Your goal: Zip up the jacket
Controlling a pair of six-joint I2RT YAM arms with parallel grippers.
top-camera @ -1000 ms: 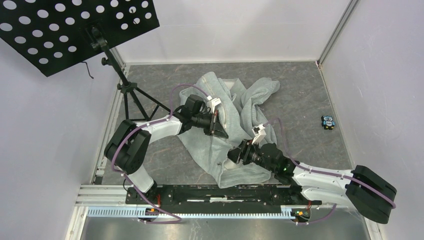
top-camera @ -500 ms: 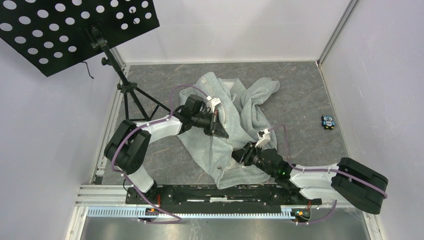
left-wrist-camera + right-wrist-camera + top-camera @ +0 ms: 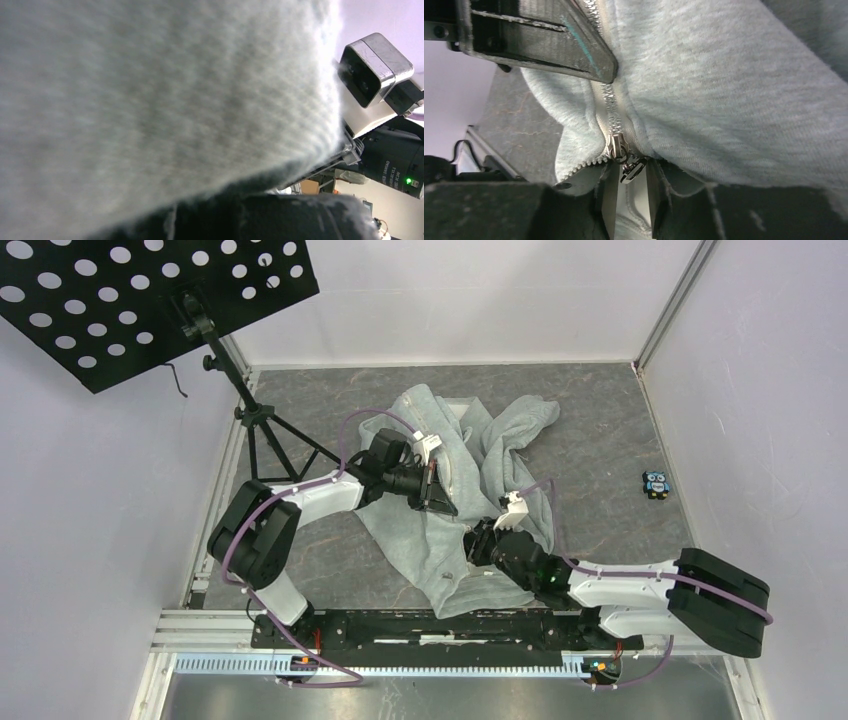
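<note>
well apart, jacket (image 3: pixel 500 440) edge and wall (image 3: pixel 760 390)

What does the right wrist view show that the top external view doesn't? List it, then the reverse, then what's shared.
Right wrist only: the small metal zipper slider, with teeth joined on one side of it and parted on the other. Top external only: the left arm, the right arm, the black perforated stand and the small blue owl figure. Both: the light grey fleece jacket and the dark grey mottled table.
</note>
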